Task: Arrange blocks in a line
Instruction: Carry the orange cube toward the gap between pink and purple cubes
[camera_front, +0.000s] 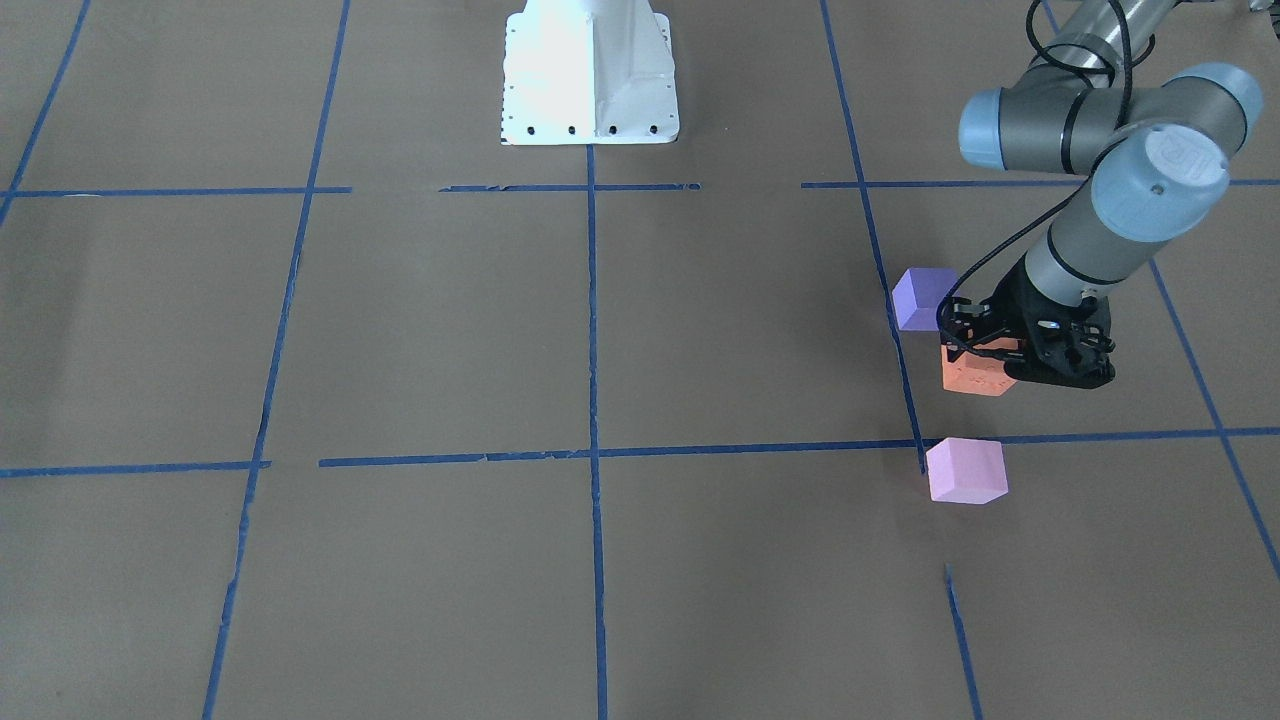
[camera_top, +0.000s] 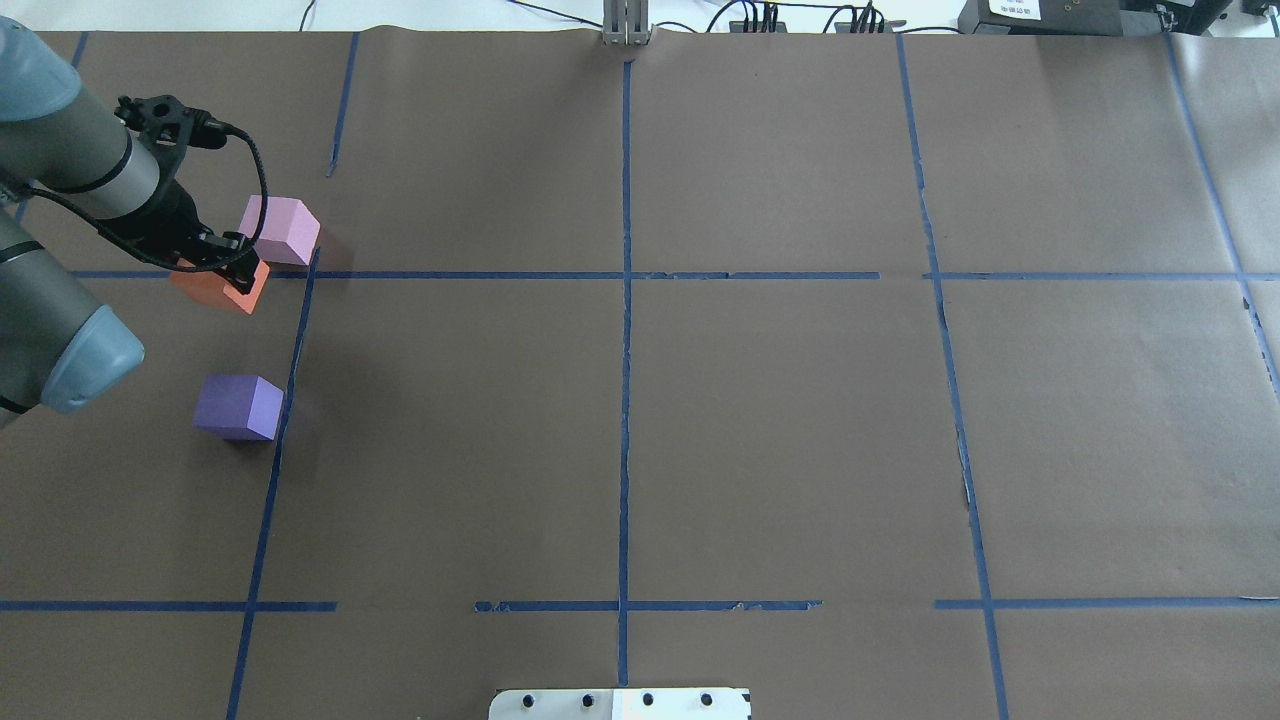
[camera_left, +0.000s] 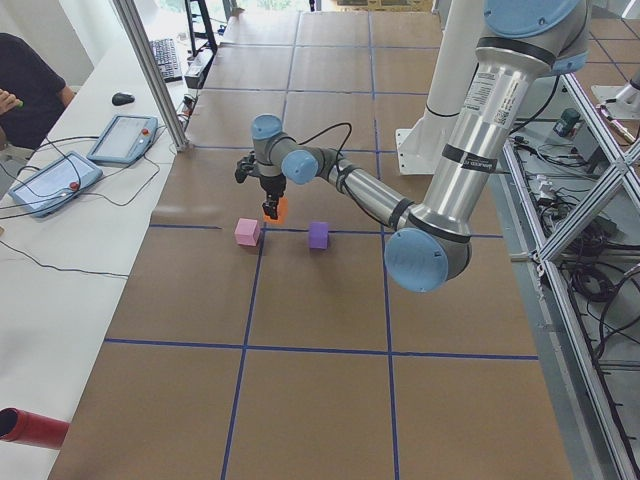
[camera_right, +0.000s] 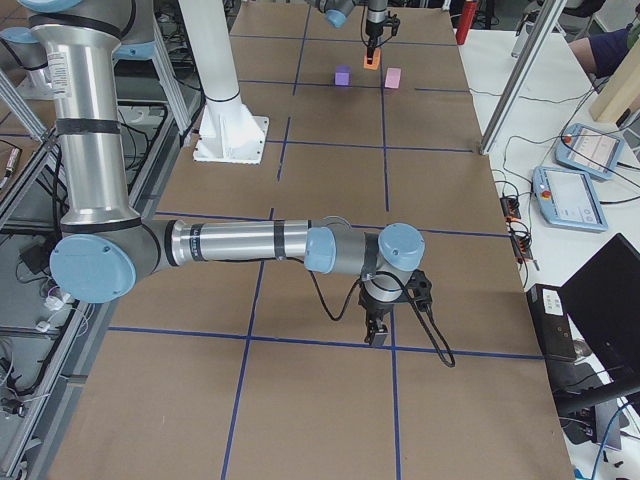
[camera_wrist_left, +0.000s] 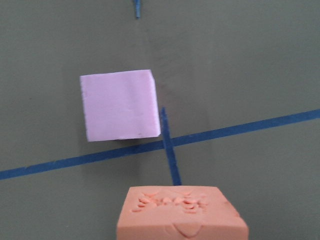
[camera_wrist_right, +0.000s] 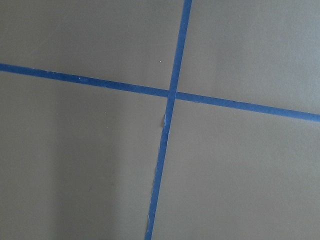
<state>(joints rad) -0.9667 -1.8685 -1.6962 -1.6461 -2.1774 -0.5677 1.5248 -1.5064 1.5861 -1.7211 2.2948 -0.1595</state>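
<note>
My left gripper (camera_front: 985, 350) is shut on the orange block (camera_front: 975, 378), low over the table on my left side. The block also shows in the overhead view (camera_top: 215, 290) and at the bottom of the left wrist view (camera_wrist_left: 182, 212). The pale pink block (camera_front: 966, 470) lies just beyond it, by a tape crossing (camera_top: 282, 230) (camera_wrist_left: 121, 105). The dark purple block (camera_front: 922, 297) lies nearer my base (camera_top: 238, 407). My right gripper (camera_right: 378, 330) shows only in the exterior right view, far from the blocks. I cannot tell whether it is open or shut.
The brown table cover carries a grid of blue tape lines (camera_top: 625, 275). My white base plate (camera_front: 590, 80) stands at the table's middle edge. Teach pendants (camera_left: 55, 180) and cables lie on the white bench past the table's far edge.
</note>
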